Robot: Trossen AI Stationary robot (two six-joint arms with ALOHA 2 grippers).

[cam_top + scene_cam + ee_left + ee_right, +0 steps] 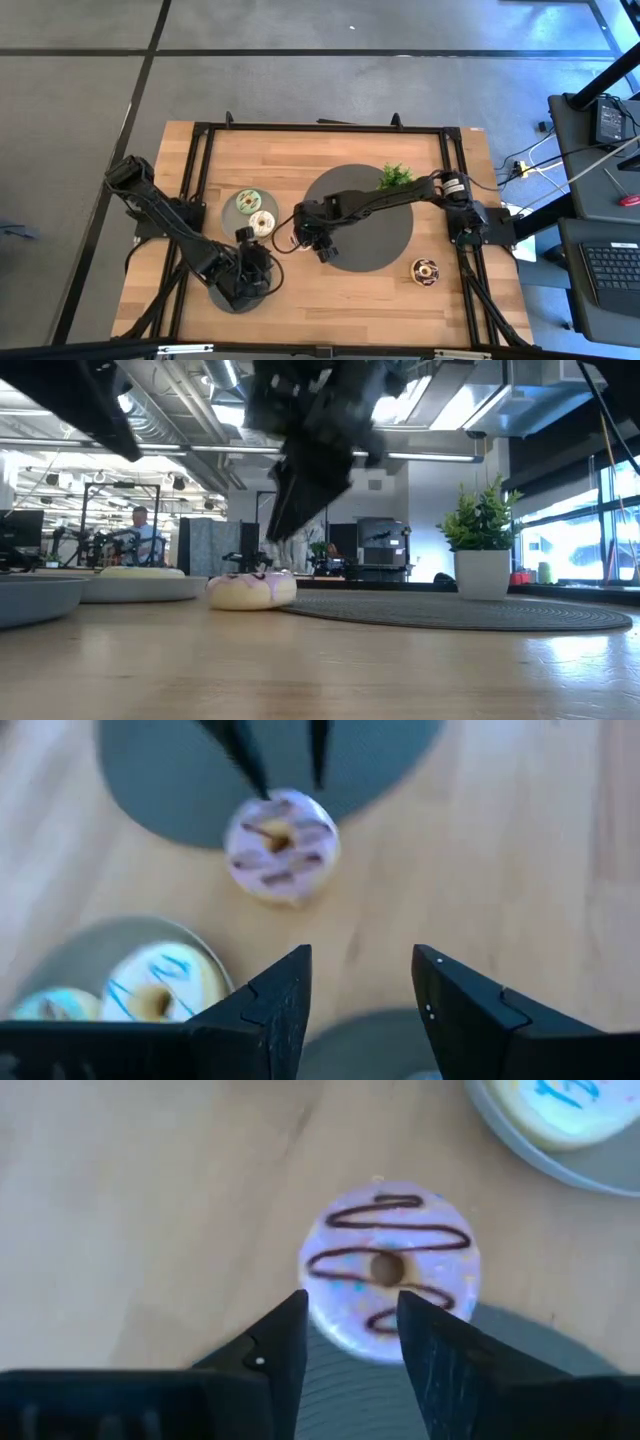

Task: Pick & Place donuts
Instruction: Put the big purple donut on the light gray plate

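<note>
Standing over the light wooden slatted table (330, 290), I see the left arm folded low at the near left, its left gripper (243, 236) hovering over the front of the table beside a small grey round plate (225, 298) that its body mostly covers; in its wrist view the two dark fingers (272, 1005) stand apart with nothing between them. Just beyond it sits a second small grey plate (268, 203) carrying a pale-green frosted ring donut (248, 203) and a cream ring donut with blue stripes (262, 223), the two lying side by side. To the right of that plate, on bare wood at the rim of the large dark-grey round mat (390, 235), lies a pale-purple frosted ring donut with brown zigzag icing (390, 1267), partly overlapping the mat's edge in the right wrist view. The right gripper (318, 243) hangs directly above it, reaching in from the right across the mat; its fingers (275, 1345) are spread apart and frame the donut without clasping it. Farther right, at the mat's far edge, stands a small green potted plant in a white pot (481, 550). Nearest the right side, well apart from everything else, a chocolate-brown sprinkled ring donut (426, 270) rests alone on the wood.
</note>
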